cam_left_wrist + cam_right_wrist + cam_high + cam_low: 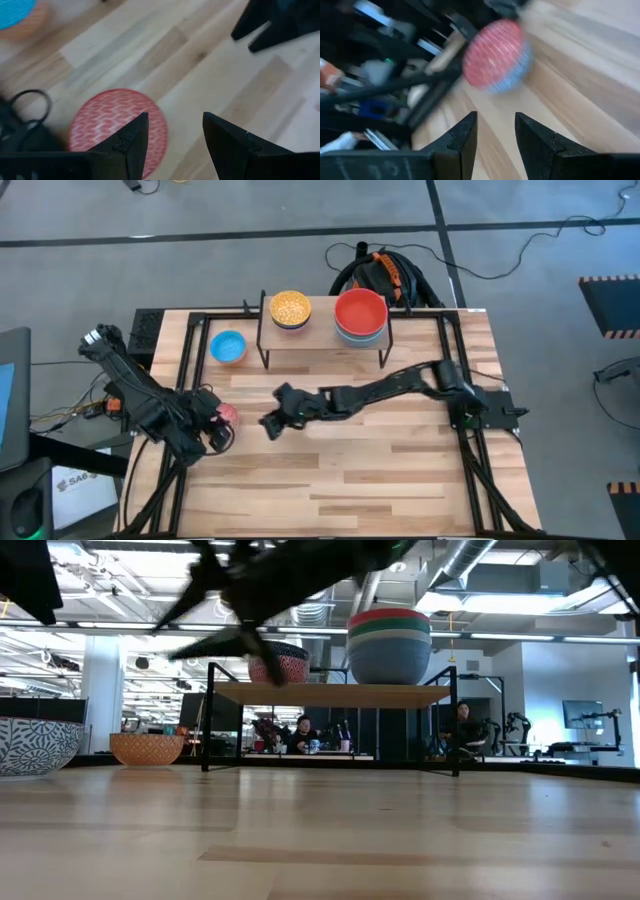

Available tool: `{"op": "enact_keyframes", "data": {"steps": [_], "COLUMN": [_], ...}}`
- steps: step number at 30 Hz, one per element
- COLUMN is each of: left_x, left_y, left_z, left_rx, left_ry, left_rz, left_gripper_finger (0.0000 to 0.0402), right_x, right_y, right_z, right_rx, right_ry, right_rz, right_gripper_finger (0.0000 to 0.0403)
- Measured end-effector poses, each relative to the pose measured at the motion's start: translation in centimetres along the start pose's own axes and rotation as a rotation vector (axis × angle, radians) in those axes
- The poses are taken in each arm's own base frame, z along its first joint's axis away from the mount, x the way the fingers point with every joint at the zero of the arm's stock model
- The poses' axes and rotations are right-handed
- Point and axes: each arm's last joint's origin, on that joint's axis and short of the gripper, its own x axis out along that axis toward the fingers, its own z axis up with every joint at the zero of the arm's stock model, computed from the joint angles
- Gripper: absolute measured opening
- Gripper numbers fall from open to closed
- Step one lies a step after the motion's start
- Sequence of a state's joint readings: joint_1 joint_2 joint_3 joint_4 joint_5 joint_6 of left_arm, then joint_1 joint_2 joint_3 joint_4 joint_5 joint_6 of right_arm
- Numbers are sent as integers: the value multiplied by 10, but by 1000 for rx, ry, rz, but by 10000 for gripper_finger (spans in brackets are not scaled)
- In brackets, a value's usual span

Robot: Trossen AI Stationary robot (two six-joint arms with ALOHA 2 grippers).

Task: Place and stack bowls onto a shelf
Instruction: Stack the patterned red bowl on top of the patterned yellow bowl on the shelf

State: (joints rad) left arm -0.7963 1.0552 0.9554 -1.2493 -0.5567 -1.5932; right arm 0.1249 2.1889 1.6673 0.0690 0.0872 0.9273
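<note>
The right arm reaches low across the worktop (pixel 400 470) in front of the shelf (pixel 320 335), its end effector (pixel 272 423) open and empty. The left end effector (pixel 215 435), also open, hovers beside the pink bowl (pixel 227 414), which it mostly hides. The shelf holds a yellow bowl (pixel 289 307) and a stack (pixel 360 317) of perhaps 3.

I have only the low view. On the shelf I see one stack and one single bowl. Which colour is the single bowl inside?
Observer: The single bowl is yellow inside, as the high view shows.
Operator: Does the left gripper hold something?
Observer: No. The left gripper is open above the pink bowl, not gripping it.
Operator: And the right one?
Observer: The right gripper is open and empty, pointing toward that pink bowl.
</note>
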Motion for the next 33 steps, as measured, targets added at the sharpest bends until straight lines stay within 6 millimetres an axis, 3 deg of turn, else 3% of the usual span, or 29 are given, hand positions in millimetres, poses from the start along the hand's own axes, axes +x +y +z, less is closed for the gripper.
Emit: {"op": "enact_keyframes", "data": {"steps": [7,10,16,20,26,33], "left_x": [-7,-10,-11,-11,-11,-10], "left_y": [18,23,26,26,26,24], "left_z": [5,7,9,10,9,9], "left_rx": [-78,-113,-164,-195,-240,-271], "left_ry": [-6,-11,-42,-65,-59,-62], "left_rz": [57,62,56,53,53,58], "left_gripper_finger": [171,171,171,171,171,171], "right_x": [56,71,99,116,129,130], "right_y": [-3,-4,-24,-35,-47,-58], "right_z": [4,4,-1,-3,-3,11], "right_rx": [-58,-56,-44,-8,26,53], "right_ry": [-9,1,31,43,51,22], "right_rz": [57,71,40,66,70,60], "right_gripper_finger": [170,192,247,259,260,260]}}
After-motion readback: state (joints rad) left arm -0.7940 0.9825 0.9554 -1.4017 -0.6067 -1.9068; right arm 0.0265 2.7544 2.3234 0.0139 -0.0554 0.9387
